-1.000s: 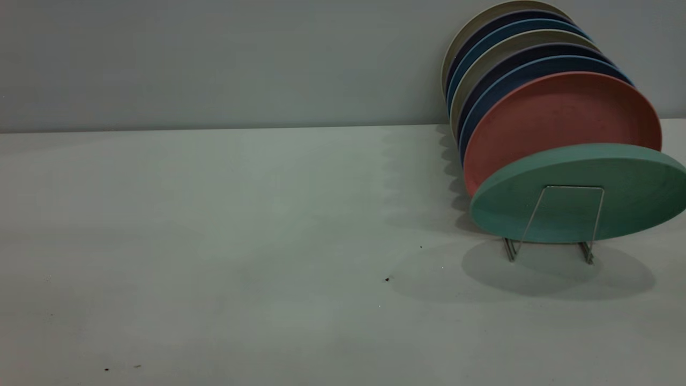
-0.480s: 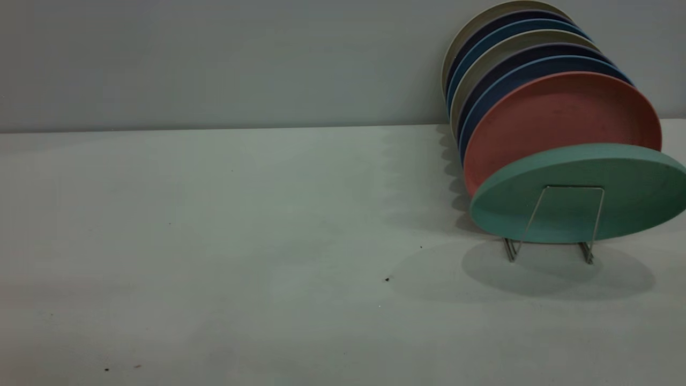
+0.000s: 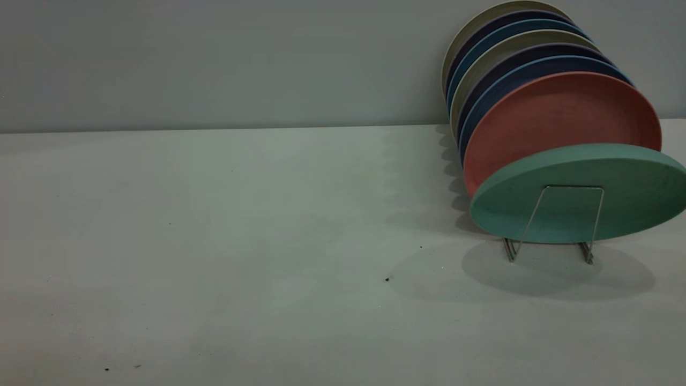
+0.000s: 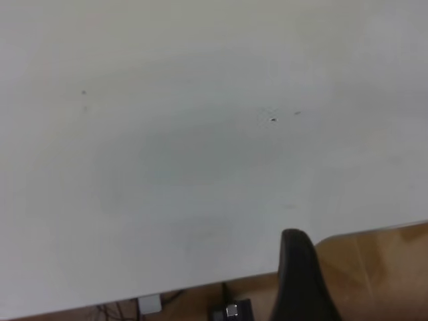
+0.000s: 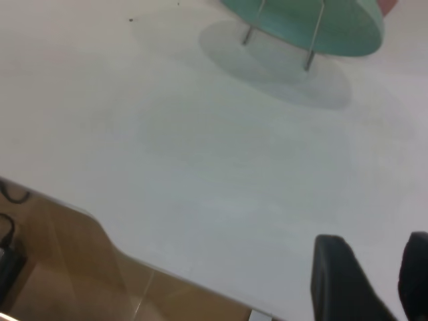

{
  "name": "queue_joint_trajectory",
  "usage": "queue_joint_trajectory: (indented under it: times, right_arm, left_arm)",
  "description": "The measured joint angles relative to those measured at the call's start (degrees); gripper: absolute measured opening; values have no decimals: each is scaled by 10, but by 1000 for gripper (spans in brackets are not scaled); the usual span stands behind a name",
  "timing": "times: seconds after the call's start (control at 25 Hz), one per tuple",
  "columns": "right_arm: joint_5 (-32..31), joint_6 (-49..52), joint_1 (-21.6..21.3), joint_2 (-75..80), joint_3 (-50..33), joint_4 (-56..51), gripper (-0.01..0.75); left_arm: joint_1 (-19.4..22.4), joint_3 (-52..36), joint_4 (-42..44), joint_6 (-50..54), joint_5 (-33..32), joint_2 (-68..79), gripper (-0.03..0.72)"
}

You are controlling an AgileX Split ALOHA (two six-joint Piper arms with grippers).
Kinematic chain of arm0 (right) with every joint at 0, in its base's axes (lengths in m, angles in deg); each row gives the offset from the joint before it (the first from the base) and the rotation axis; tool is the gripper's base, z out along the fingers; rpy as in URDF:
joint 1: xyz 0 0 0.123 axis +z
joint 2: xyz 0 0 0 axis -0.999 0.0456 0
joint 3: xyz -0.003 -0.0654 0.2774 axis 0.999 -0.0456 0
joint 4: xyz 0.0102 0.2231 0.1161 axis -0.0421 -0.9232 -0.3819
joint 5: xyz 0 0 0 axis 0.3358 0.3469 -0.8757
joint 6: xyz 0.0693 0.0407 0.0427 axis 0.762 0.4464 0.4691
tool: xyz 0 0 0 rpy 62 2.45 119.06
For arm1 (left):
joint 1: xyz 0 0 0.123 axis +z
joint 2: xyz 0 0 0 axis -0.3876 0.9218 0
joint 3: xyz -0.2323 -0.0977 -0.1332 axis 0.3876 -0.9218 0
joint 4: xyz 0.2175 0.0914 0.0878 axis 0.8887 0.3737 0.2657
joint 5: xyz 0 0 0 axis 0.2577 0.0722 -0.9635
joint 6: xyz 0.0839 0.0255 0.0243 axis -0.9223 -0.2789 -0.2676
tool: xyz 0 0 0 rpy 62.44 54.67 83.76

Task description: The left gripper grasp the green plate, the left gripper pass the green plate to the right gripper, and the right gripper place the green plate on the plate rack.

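The green plate [image 3: 632,182] leans steeply tilted in the front slot of the plate rack [image 3: 596,220], behind its front wire loop, at the table's far right. It also shows in the right wrist view [image 5: 348,23], above the rack's legs [image 5: 309,60]. My right gripper [image 5: 394,257] is open and empty, over the white table near its front edge, well away from the plate. My left gripper [image 4: 301,267] hangs over the table's edge, far from the plate, holding nothing that shows. Neither gripper shows in the exterior view.
A salmon-pink plate [image 3: 557,118] stands right behind the green one, then several blue and beige plates [image 3: 514,48] in a row toward the wall. The white table [image 3: 241,241] spreads left of the rack. Wooden floor [image 5: 60,267] lies beyond the table's edge.
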Motion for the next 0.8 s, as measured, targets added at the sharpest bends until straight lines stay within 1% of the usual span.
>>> queue_joint_trajectory:
  times: [0.2,0.44,0.8]
  right_arm:
    - [0,3,0,0,0,1,239]
    - [0,13,0,0,0,5,239]
    - [0,14,0,0,0,5,239]
  left_arm:
    - [-32,0,26,26,0,0,489]
    - [-56,0,34,39,1,-4,489]
    - [-59,0,33,41,2,-5,489]
